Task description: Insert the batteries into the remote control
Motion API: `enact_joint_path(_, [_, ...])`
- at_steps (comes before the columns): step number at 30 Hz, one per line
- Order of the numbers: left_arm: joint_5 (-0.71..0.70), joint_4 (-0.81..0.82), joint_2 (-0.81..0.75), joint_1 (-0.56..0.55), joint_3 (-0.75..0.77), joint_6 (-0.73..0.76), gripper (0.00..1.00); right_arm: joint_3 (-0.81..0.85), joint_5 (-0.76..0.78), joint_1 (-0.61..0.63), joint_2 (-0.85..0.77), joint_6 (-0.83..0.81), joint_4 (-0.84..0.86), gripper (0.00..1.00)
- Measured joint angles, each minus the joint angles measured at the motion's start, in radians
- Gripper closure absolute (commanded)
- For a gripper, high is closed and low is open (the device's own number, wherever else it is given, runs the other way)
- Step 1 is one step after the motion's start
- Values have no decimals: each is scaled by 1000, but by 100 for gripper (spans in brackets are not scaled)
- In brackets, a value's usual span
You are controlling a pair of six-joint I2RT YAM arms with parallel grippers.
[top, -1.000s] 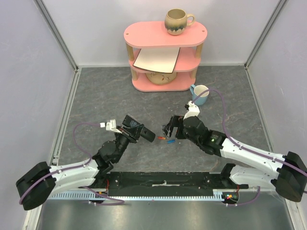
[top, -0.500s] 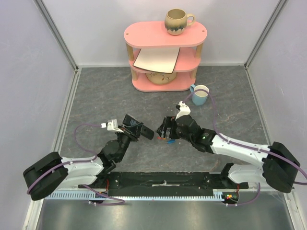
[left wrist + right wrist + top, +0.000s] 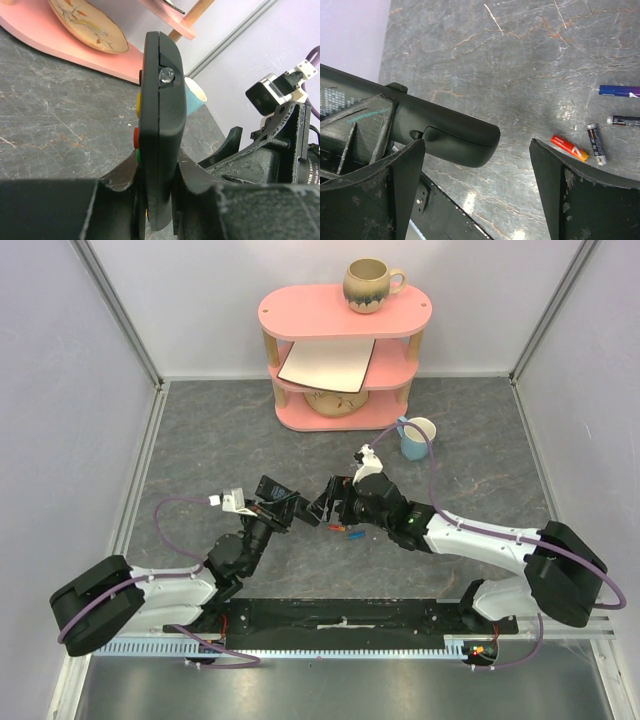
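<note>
- Remote [image 3: 159, 125] sits clamped edge-up in your left gripper [image 3: 157, 202], off the table.
- Right gripper [image 3: 477, 172] stands wide, jaws straddling the remote's free end without touching it.
- Close off-centre and you may twist the remote out of that grip.
- 4 batteries [image 3: 596, 144] lie loose just beyond the remote's tip; a low sweep could scatter them.
- 1 second ago the right gripper was over the batteries; now it is at the remote.
</note>
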Motion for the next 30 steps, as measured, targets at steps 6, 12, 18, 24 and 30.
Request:
enact_joint_path(6, [19, 2, -19, 0, 0, 17, 98, 2, -4, 0, -13, 19, 32, 7])
enact_joint_path(12, [28, 1, -19, 0, 0, 20, 98, 3, -12, 0, -13, 31, 40, 9])
enact_joint_path(18, [29, 1, -27, 0, 0, 32, 98, 5, -27, 0, -4, 40, 42, 11])
enact_joint_path(24, [45, 0, -32, 0, 6, 54, 98, 27, -38, 0, 18, 45, 36, 12])
enact_joint_path(30, [45, -4, -32, -2, 8, 72, 98, 37, -41, -1, 24, 53, 23, 13])
